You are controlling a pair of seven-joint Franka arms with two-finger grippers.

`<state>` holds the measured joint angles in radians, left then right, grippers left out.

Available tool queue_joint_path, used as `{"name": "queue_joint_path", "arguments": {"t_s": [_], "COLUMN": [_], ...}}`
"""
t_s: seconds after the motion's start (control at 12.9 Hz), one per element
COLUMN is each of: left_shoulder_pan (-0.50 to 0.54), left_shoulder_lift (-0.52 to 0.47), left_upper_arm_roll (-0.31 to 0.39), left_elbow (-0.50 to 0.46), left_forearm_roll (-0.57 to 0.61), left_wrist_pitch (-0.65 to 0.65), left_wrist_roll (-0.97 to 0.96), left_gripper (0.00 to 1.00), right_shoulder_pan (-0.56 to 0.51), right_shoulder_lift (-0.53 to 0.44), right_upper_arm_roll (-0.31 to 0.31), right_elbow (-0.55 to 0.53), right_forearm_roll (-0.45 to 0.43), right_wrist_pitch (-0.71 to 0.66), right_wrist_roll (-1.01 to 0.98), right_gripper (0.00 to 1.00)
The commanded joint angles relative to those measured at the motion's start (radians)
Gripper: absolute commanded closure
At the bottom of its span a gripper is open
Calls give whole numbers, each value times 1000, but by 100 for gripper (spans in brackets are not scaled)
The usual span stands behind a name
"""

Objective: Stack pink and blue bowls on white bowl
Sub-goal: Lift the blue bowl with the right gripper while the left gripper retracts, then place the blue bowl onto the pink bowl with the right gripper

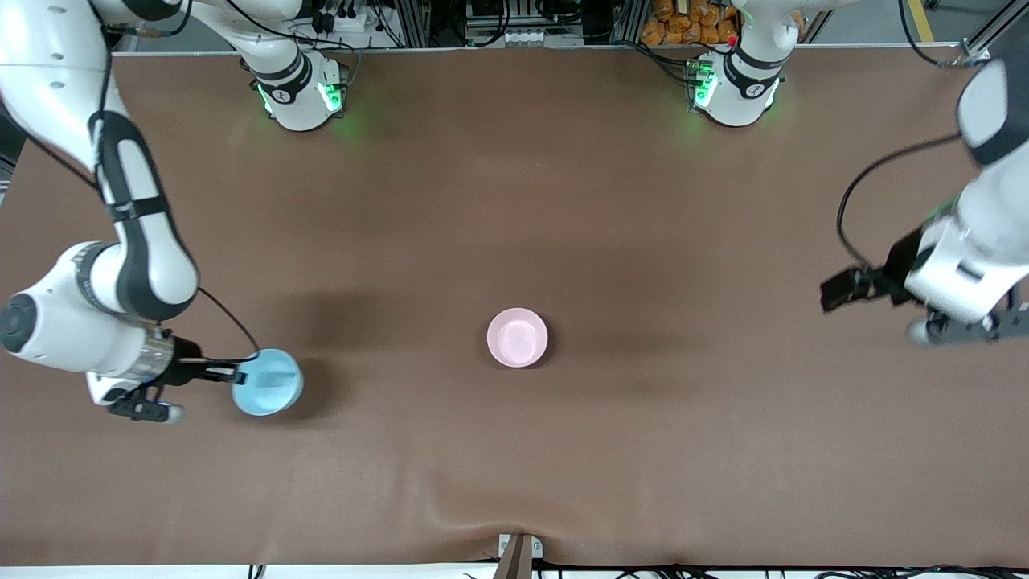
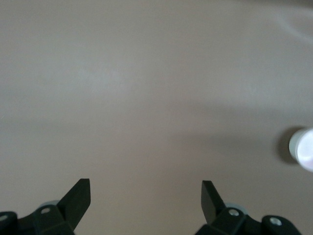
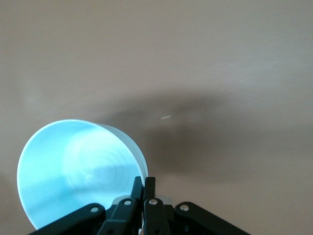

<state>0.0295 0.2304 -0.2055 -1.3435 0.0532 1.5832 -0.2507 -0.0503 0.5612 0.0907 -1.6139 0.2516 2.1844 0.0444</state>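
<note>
The pale pink bowl (image 1: pixel 517 338) stands upright on the brown table near its middle; it also shows at the edge of the left wrist view (image 2: pixel 304 149). No separate white bowl shows in any view. My right gripper (image 1: pixel 229 375) is shut on the rim of the light blue bowl (image 1: pixel 269 383) and holds it tilted well above the table toward the right arm's end. In the right wrist view the fingers (image 3: pixel 145 182) pinch the blue bowl's (image 3: pixel 73 166) wall. My left gripper (image 1: pixel 840 289) is open and empty in the air over the left arm's end of the table; its open jaws (image 2: pixel 145 188) frame bare table.
The brown table cover (image 1: pixel 514 201) is bare apart from the bowls. The two arm bases (image 1: pixel 301 92) (image 1: pixel 735 88) stand at the farthest edge. A clamp (image 1: pixel 518 555) sits at the nearest edge, where the cover has a slight wrinkle.
</note>
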Motion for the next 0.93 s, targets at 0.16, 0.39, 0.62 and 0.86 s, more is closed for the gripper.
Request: {"name": "queue_joint_path", "arguments": {"t_s": [0.16,0.39,0.62,0.86], "left_shoulder_pan": [7,10,12,12], "left_shoulder_lift": [-175,-235,-257,-237], "left_upper_arm_roll": [36,69,69,89], "left_elbow": [-77,-136,-174,-169], "left_forearm_roll": [-76,-108,-110,-102], "left_wrist_pitch": [-117,-120,-103,-60], "left_wrist_roll": [79,134,136,159], "left_gripper": [0,0,0,0], "right_shoulder_pan": [240,351,467,521], "right_shoulder_lift": [-23,51,72,88], "right_upper_arm_roll": [-11,-11,-12,-16], "right_elbow": [48,143,158,152], "right_forearm_roll": [18,18,12,15], "right_wrist_pitch": [-6,-3,9,58], "right_wrist_roll": [243,372,471,522], "right_gripper": [100,100,100,100]}}
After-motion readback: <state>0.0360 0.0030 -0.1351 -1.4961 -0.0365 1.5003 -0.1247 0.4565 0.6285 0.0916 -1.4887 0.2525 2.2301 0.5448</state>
